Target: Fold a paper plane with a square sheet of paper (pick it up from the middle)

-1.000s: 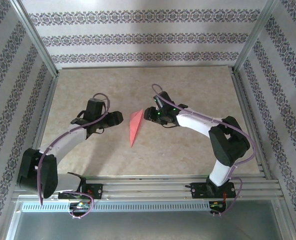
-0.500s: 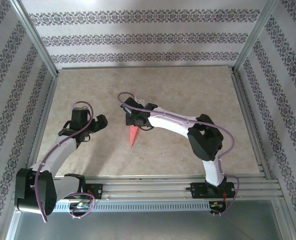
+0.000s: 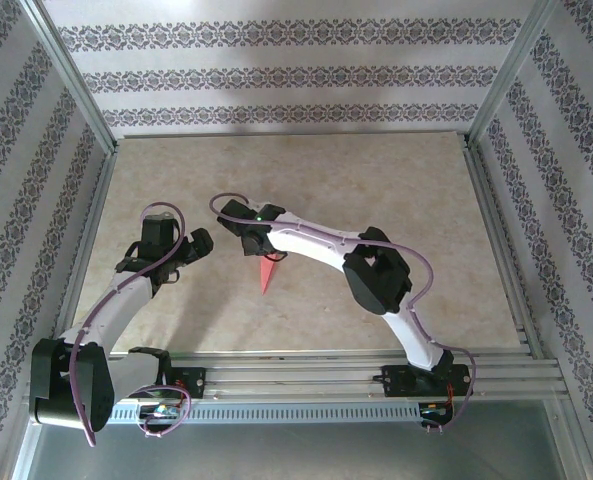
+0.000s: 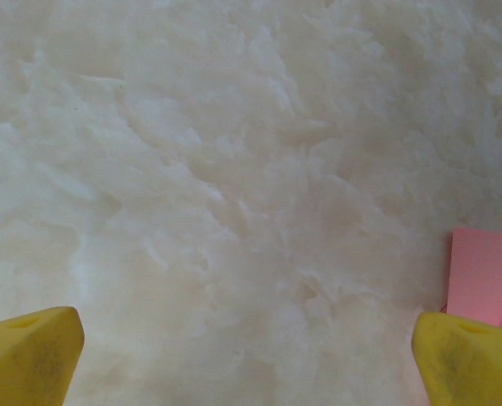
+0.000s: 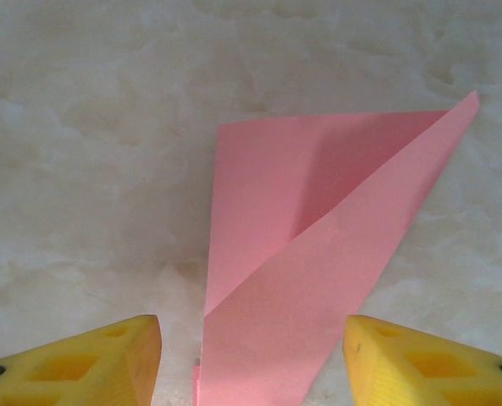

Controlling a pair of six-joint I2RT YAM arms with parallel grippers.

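the pink-red paper plane (image 5: 318,254) lies flat near the middle of the pale marbled tabletop (image 3: 376,180). the right gripper (image 5: 251,359) hovers over it, yellow fingers (image 5: 107,364) spread either side, pinching nothing. the left gripper (image 4: 246,359) hangs just beside the plane, spread wide over bare tabletop.

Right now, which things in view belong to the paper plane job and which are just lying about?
Job:
paper plane
right tool, open over it
left tool, open, off to its side

Just there:
marbled table
patterned walls
metal frame
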